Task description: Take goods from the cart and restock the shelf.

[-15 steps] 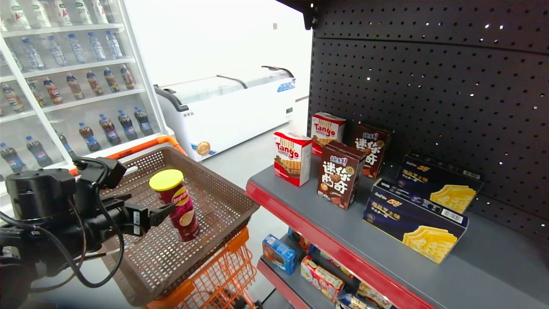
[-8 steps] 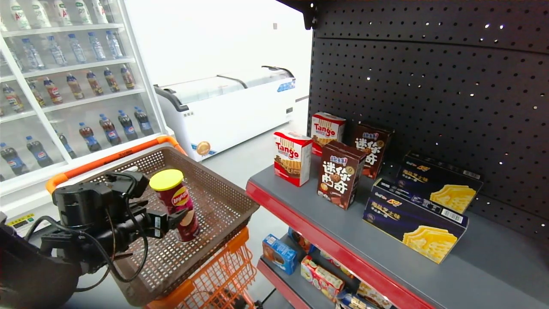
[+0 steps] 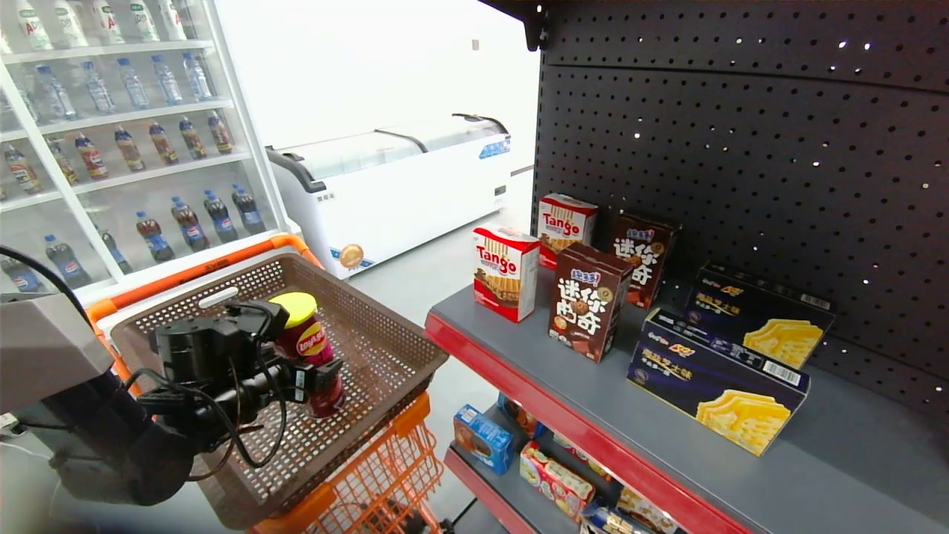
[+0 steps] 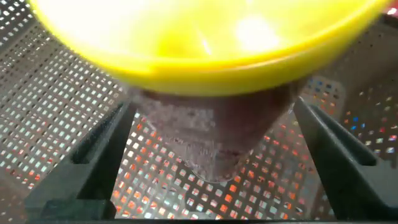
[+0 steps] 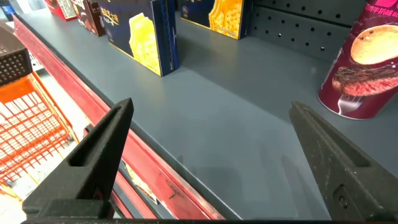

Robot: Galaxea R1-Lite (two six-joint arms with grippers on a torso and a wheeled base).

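The grey shelf (image 3: 563, 386) fills the right of the head view, and the brown basket (image 3: 385, 334) sits at lower left on the orange cart (image 3: 385, 460). The can (image 3: 313, 343) stands upright in that basket, with my left pincer (image 4: 211, 107) spread wide around it, a finger on either side and gaps showing. My right pincer (image 5: 211, 106) is held wide apart over the shelf, near a second can (image 5: 357, 68) standing there.

- Left arm (image 3: 111, 437) is lying low, extended forward, wrist roughly level.
- Left tool (image 3: 311, 365) is holding its jaws wide apart.
- Right tool (image 5: 211, 155) is held nearly level, jaws spread wide.
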